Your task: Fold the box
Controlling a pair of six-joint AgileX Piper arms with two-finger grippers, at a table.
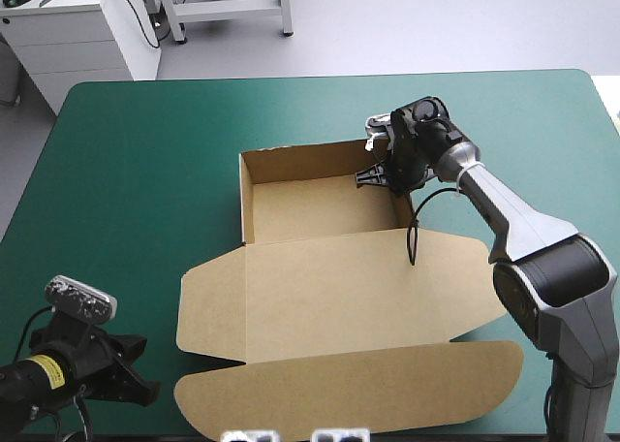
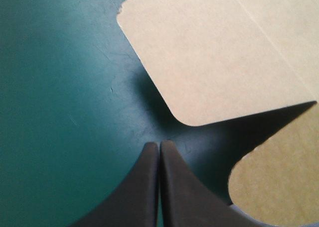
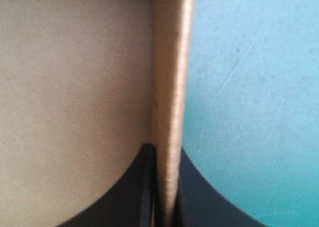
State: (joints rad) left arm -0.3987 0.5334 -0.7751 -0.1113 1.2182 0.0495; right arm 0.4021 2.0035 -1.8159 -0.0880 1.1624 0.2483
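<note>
Clad in smooth silver-grey along the right arm (image 1: 523, 227), with a rounded dark grey elbow (image 1: 550, 279) and a black wrist (image 1: 426, 124). Matte black on the left arm (image 1: 17, 392), marked with a yellow label (image 1: 44, 369). Tipped at the left tool (image 2: 159, 143) and right tool (image 3: 162, 148) with broad black fins, curved and tapering to points.

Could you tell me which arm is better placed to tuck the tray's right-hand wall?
Right, probably: the right gripper is shut on that wall of the box. The left gripper sits shut over the teal-green cover by a lid flap, far off.
</note>
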